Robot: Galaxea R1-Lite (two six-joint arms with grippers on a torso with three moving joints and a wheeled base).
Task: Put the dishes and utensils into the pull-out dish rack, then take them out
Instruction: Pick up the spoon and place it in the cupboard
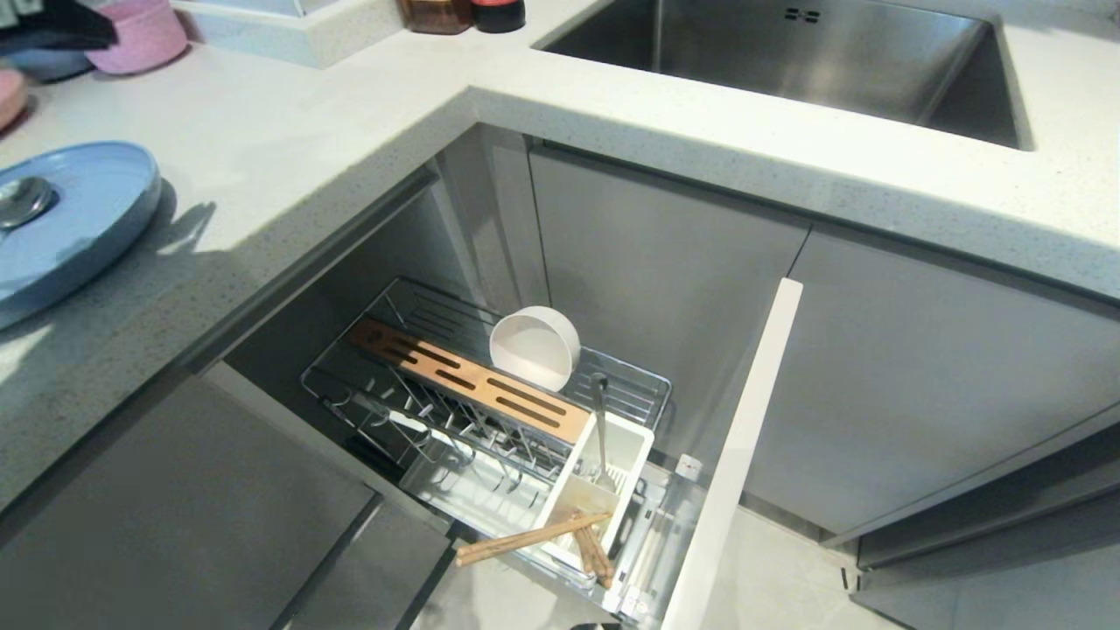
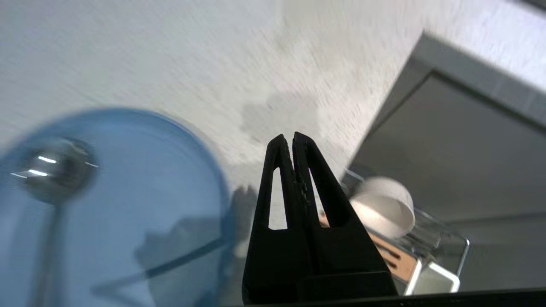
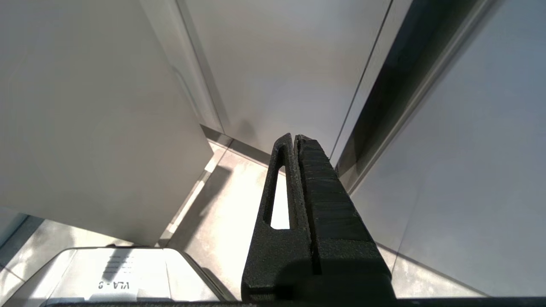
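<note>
The large light-blue round plate [image 1: 74, 223] lies at the left edge of the speckled white countertop [image 1: 289, 149], with the long-handled silver metal spoon [image 1: 22, 201] resting in it; the left gripper [image 2: 288, 138], jaws pressed together and empty, hangs over the counter just beside the plate's rim; the right gripper [image 3: 293, 138], also closed on nothing, is parked low by the cabinet fronts; the cream-white round bowl [image 1: 535, 346] sits tilted at the far side of the chrome wire pull-out dish rack [image 1: 490, 411], and the light wooden chopsticks [image 1: 534, 535] jut out over the edge of the white plastic utensil caddy [image 1: 604, 477]; closed jaws reaching the plate could nudge it, sending the loose spoon sliding; the overhanging chopsticks may tip out if the rack is bumped
</note>
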